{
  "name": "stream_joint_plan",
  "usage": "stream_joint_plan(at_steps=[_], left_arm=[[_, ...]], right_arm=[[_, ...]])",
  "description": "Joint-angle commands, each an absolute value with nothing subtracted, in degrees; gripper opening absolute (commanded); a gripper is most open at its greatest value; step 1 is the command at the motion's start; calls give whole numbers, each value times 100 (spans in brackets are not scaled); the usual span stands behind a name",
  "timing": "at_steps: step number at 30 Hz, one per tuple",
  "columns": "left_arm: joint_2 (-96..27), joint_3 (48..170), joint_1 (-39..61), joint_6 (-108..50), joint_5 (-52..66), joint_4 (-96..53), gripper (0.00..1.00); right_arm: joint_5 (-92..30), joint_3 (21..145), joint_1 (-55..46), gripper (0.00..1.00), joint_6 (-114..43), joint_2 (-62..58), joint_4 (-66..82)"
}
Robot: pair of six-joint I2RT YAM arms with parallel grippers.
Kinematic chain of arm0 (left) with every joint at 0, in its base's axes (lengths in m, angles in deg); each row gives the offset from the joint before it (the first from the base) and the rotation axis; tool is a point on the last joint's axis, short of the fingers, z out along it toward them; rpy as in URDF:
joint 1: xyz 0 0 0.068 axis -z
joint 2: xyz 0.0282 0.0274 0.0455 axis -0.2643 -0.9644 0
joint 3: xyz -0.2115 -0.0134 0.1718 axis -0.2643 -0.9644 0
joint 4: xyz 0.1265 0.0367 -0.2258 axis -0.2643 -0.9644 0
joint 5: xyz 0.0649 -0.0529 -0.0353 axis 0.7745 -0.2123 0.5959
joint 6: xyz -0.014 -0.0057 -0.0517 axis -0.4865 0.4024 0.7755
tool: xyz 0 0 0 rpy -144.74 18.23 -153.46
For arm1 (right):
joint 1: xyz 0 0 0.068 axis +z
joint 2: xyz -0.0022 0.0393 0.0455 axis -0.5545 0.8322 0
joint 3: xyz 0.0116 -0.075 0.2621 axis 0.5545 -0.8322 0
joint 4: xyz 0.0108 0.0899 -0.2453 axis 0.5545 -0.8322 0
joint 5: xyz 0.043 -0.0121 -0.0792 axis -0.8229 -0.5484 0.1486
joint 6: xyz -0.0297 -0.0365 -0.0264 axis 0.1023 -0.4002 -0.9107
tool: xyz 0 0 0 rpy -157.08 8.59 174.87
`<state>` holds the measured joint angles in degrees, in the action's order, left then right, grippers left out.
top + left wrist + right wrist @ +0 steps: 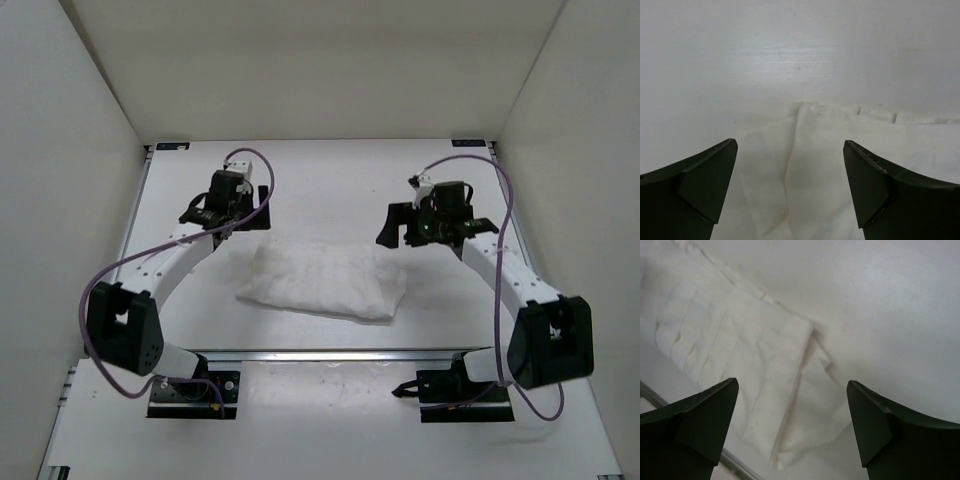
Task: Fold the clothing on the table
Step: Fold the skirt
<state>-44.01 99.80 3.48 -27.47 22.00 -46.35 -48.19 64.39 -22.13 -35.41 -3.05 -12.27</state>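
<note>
Top external view, from your near edge outward: just beyond the silver rail (330,354) the clothing (322,282) lies as a rumpled white rectangle on the table (330,180), and over its far corners your left gripper (789,143) and right gripper (792,383) hover, jaws spread wide, holding nothing.

Overhead camera looks down; close wrist cameras share clothing (322,282).
</note>
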Motion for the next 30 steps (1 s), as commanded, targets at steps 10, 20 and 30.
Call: stream_joint_plan(at_steps=[10, 20, 30], left_arm=[[-4042, 8567, 586, -2372, 1988, -4780, 89], [-4596, 8654, 761, -2441, 2356, -4903, 89], [-5106, 8786, 761, -2415, 2383, -5096, 85]], right_arm=[[-4605, 4379, -1698, 86, -2331, -1406, -1152], [-3798, 4562, -1417, 85, -2374, -687, -1335], [-3753, 4853, -1469, 62, -2383, 26, -1239]])
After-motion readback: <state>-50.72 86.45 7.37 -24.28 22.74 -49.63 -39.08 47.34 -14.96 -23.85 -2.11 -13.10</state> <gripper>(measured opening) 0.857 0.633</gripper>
